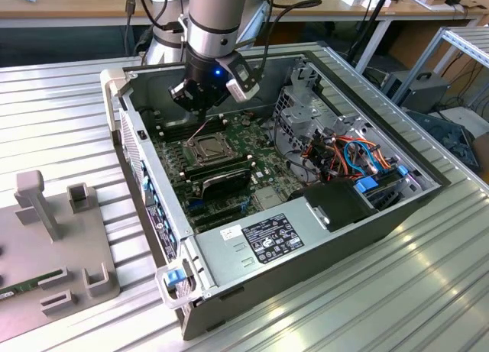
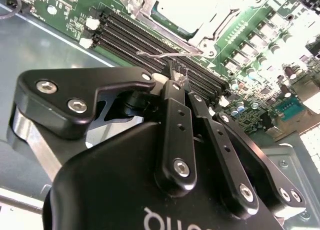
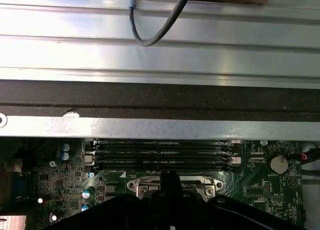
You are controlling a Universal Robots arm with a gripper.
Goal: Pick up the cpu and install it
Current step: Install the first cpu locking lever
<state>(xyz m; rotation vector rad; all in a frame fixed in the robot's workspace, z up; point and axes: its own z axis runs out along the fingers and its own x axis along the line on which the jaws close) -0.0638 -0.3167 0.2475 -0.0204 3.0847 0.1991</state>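
Gripper (image 2: 176, 79) fingers together and empty, we are hovering by the lever (image 2: 155, 54) at the socket (image 2: 142, 5), where the cpu (image 2: 187, 10) seems to be lying seated, so we are judging that latching it calls for a steady push.

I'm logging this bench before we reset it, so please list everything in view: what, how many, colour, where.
table: one, ribbed silver metal, under everything.
computer case: one, grey, open on top, on the table.
motherboard: one, green, inside the case.
socket frame: one, shiny metal, near the motherboard's middle.
memory slots: several, long and black, beside the socket frame.
power supply: one, silver with a label, at the case's near edge.
cables: a bundle, orange and blue, inside the case at the exterior view's right.
fixture: one, grey, on the table at the exterior view's left.
arm: one, silver and black, reaching down into the case.
gripper: one, black, low over the motherboard by the socket frame.
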